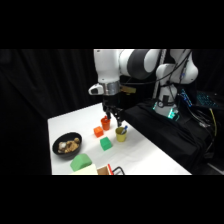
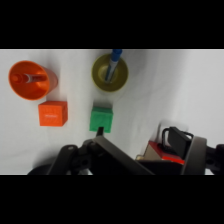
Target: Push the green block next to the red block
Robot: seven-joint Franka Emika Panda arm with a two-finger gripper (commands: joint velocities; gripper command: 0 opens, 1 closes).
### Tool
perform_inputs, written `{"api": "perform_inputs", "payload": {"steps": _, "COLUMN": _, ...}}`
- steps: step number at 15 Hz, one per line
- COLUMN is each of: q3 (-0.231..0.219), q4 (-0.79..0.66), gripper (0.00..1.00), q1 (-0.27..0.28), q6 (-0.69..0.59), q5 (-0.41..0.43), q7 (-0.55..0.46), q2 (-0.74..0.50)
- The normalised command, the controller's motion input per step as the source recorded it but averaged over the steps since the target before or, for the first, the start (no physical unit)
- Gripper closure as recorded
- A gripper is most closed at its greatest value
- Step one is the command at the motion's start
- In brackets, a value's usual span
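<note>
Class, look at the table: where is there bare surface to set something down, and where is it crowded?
Bare: the far-left corner of the table, beyond the black bowl. Crowded: the middle, where orange cup, yellow cup, red block and green block cluster under the gripper.

Below the glossy white plastic-looking arm (image 1: 112, 62), the small bright green cube (image 2: 101, 117) and small orange-red cube (image 2: 52, 113) look matt and smooth; the white tabletop (image 1: 145, 150) is matt.
</note>
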Motion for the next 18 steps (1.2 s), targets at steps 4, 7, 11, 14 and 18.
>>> {"api": "perform_inputs", "payload": {"steps": 4, "q3": 0.023, "q4": 0.04, "gripper": 0.0, "q1": -0.003, "q6": 0.06, "q5": -0.016, "q7": 0.07, "q2": 0.06}}
{"api": "perform_inputs", "payload": {"steps": 7, "q3": 0.052, "q4": 0.14, "gripper": 0.0, "q1": 0.048, "q6": 0.17, "q5": -0.052, "q7": 0.2, "q2": 0.19}}
{"api": "perform_inputs", "payload": {"steps": 11, "q3": 0.056, "q4": 0.21, "gripper": 0.0, "q1": 0.082, "q6": 0.19, "q5": -0.064, "q7": 0.22, "q2": 0.26}}
{"api": "perform_inputs", "payload": {"steps": 14, "q3": 0.026, "q4": 0.23, "gripper": 0.0, "q1": 0.082, "q6": 0.2, "q5": -0.101, "q7": 0.21, "q2": 0.28}}
{"api": "perform_inputs", "payload": {"steps": 18, "q3": 0.007, "q4": 0.19, "gripper": 0.0, "q1": 0.059, "q6": 0.19, "q5": -0.096, "q7": 0.17, "q2": 0.26}}
